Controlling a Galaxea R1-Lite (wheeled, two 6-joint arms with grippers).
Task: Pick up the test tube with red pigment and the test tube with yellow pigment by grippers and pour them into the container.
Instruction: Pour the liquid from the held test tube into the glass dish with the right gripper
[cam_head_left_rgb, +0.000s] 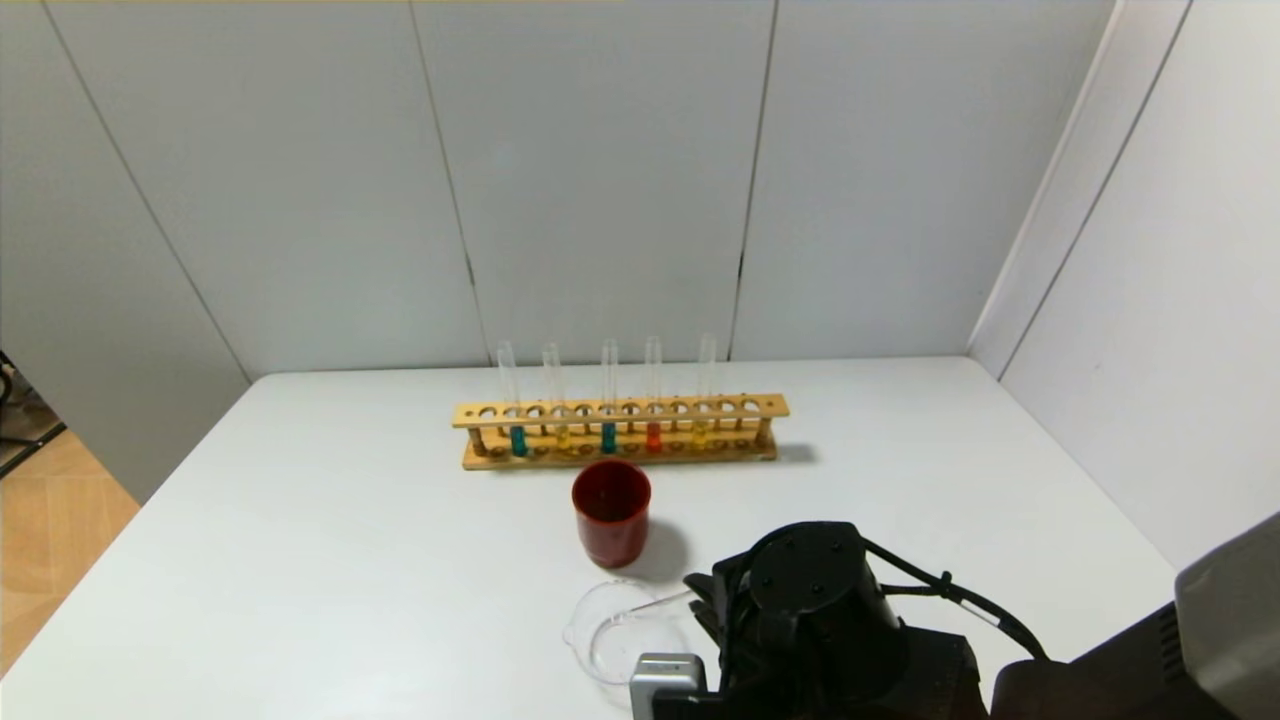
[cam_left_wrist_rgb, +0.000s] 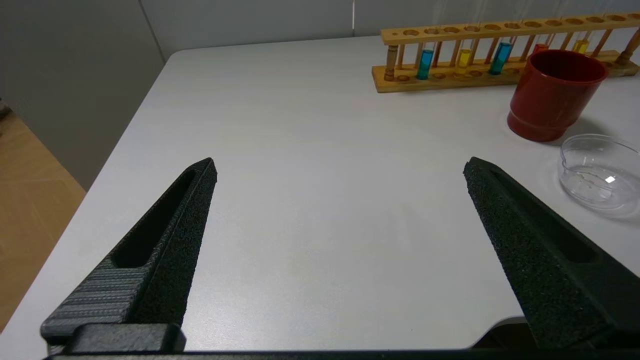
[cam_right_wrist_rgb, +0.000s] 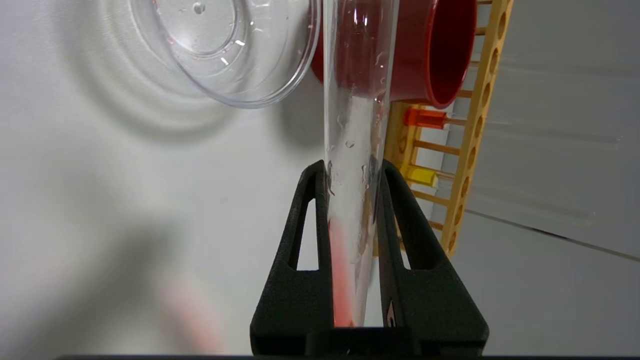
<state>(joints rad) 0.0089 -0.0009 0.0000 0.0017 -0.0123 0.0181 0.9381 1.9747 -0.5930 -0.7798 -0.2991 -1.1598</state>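
**Right tool holds a tube tipped over the container**

The right tool (cam_right_wrist_rgb: 352, 175) sits low at the near right of the surface (cam_head_left_rgb: 300, 520), its fingers (cam_right_wrist_rgb: 400, 225) pinching a clear test tube (cam_right_wrist_rgb: 357, 100). The tube lies close to level, its open end reaching over the rim of the container (cam_head_left_rgb: 625, 630). Droplets cling to the inside of the glass, and a thin red-orange streak runs along the wall between the fingers; whether this is pigment or a reflection is hard to say from the wrist view. The container stands just in front of the dark-red cup (cam_head_left_rgb: 611, 510).

Behind the cup, the wooden rack (cam_head_left_rgb: 620, 432) carries five upright tubes. The test tube with red pigment (cam_head_left_rgb: 653, 437) stands fourth from the left. The test tube with yellow pigment (cam_head_left_rgb: 699, 432) stands just to its right. Two teal tubes (cam_head_left_rgb: 518, 440) and another yellow one occupy the remaining filled holes.

The left tool (cam_left_wrist_rgb: 340, 167) hangs over the bare left part of the surface, well apart from the rack, fingers spread wide, holding nothing.
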